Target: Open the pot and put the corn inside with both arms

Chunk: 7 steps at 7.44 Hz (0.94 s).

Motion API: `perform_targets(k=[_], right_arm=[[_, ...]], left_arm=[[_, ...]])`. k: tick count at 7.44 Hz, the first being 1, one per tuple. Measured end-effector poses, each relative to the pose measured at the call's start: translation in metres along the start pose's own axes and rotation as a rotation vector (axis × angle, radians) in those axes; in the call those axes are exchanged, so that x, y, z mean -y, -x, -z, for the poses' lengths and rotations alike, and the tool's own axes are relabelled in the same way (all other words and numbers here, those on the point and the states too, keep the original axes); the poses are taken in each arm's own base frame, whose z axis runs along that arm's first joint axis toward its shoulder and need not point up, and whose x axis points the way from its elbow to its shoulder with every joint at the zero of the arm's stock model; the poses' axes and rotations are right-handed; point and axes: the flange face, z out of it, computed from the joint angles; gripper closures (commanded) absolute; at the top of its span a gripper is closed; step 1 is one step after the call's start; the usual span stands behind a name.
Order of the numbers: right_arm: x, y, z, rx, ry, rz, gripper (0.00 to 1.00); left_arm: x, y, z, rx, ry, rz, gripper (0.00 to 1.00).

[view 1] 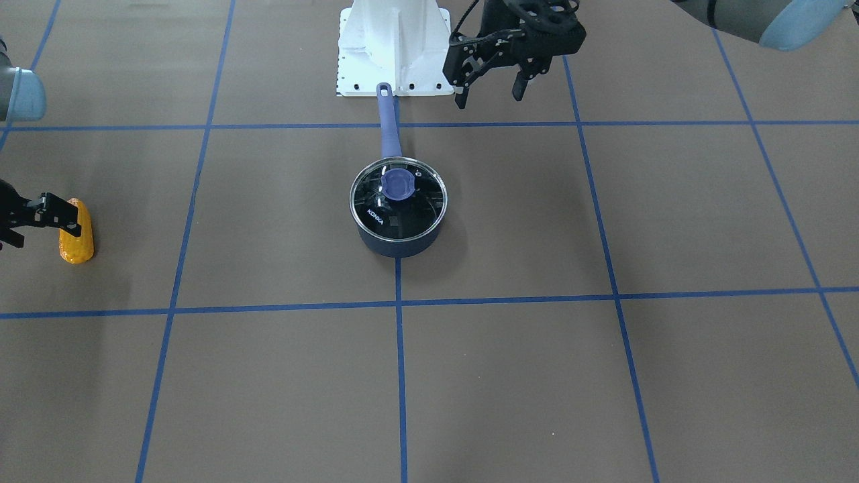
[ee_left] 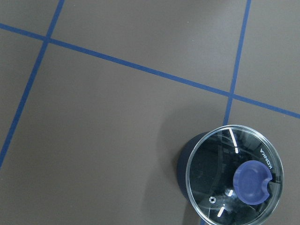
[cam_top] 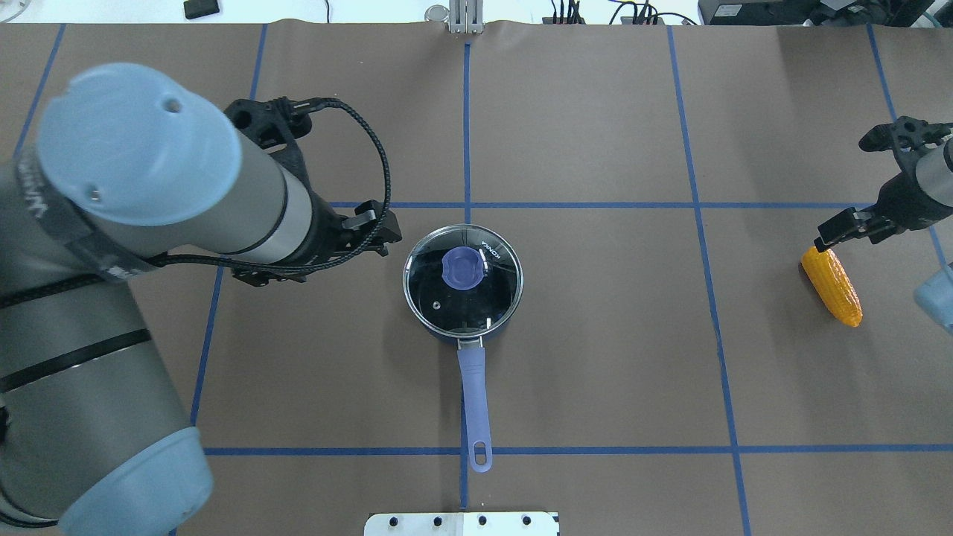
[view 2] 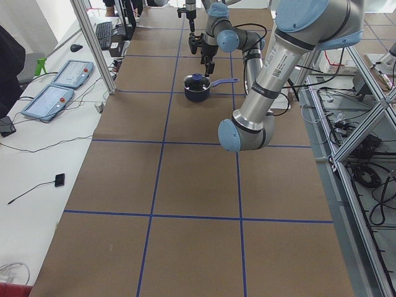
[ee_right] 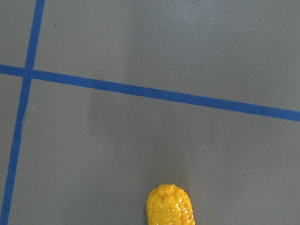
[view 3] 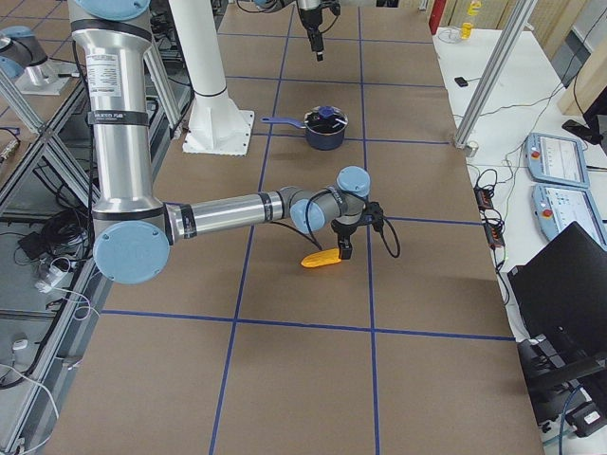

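The pot (view 1: 397, 246) stands at the table's middle, its long handle (cam_top: 473, 394) pointing toward my base. The glass lid (view 1: 398, 200) with purple knob (cam_top: 463, 268) sits shut on it. It also shows in the left wrist view (ee_left: 183, 161). My left gripper (view 1: 490, 95) is open and empty, hanging above the table beside the pot on my left. The corn (view 1: 76, 245) lies flat far to my right, also seen in the overhead view (cam_top: 832, 286) and right wrist view (ee_right: 170, 206). My right gripper (view 1: 37, 225) is open, low over the corn's far end.
The white robot base plate (view 1: 392, 47) lies just behind the pot handle's tip. Blue tape lines (cam_top: 467, 205) grid the brown table. Operator tablets (view 2: 55, 93) lie on a side bench beyond the table's edge.
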Motion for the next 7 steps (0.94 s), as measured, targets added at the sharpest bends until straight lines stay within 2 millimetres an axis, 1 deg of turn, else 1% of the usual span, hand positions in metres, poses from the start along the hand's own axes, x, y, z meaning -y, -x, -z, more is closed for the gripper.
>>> perform_targets(k=[1, 2, 3, 5, 7], right_arm=[[-0.004, 0.001, -0.005, -0.002, 0.011, 0.001, 0.00], [-0.008, 0.002, -0.011, -0.005, 0.024, 0.004, 0.00], [-0.011, 0.005, -0.017, -0.013, 0.035, 0.011, 0.00], [-0.015, 0.011, -0.032, -0.040, 0.052, 0.028, 0.00], [-0.017, 0.010, -0.041, -0.061, 0.061, 0.034, 0.00]], left_arm=[[-0.002, -0.022, -0.016, 0.017, -0.006, 0.002, 0.02], [-0.003, -0.038, -0.031, 0.031, -0.008, 0.000, 0.02], [-0.002, -0.049, -0.046, 0.052, -0.007, -0.007, 0.02], [0.004, -0.084, -0.076, 0.095, -0.003, -0.023, 0.02], [0.007, -0.103, -0.094, 0.106, 0.000, -0.029, 0.02]])
